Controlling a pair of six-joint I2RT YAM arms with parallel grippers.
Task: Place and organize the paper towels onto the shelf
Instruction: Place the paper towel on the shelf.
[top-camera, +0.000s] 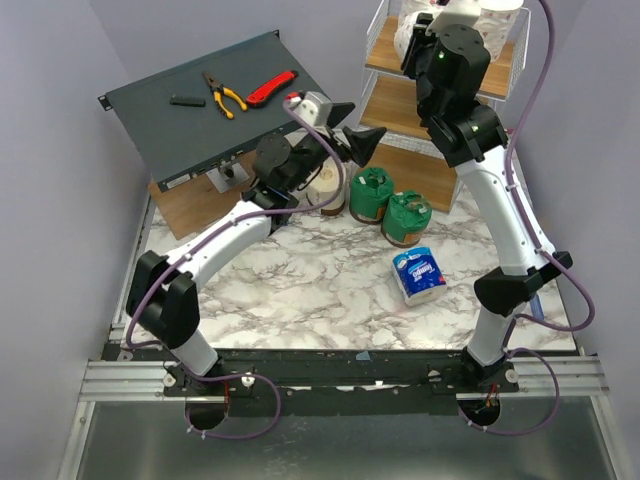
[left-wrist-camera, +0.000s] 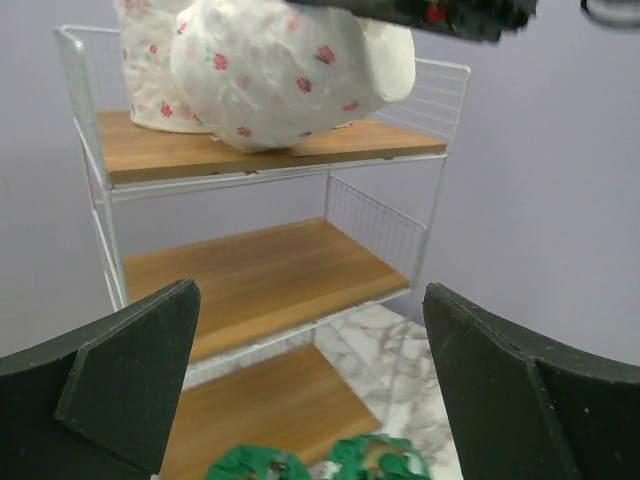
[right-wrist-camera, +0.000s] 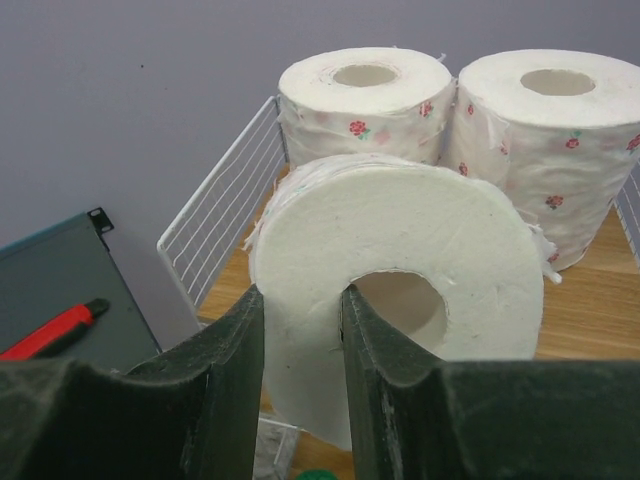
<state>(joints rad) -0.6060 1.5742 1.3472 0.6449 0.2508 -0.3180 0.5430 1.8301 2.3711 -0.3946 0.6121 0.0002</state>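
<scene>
Head count on the marble table (top-camera: 300, 290), kind by kind.
Three pink-print rolls (right-wrist-camera: 400, 235) at one o'clock on the single three-board shelf (top-camera: 398, 106). Two green-wrapped rolls (top-camera: 371, 193) and one cream roll (top-camera: 325, 192) toward twelve. One blue-and-white pack (top-camera: 418, 275) at three. One pliers (top-camera: 224, 95) and one red knife (top-camera: 271, 89) at ten.

Lilac walls (top-camera: 50, 100) enclose a white marble-patterned table (top-camera: 300, 290) under even light.

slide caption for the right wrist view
Right gripper pinches a white paper roll by its wall at the wooden-tiered wire shelf
</scene>
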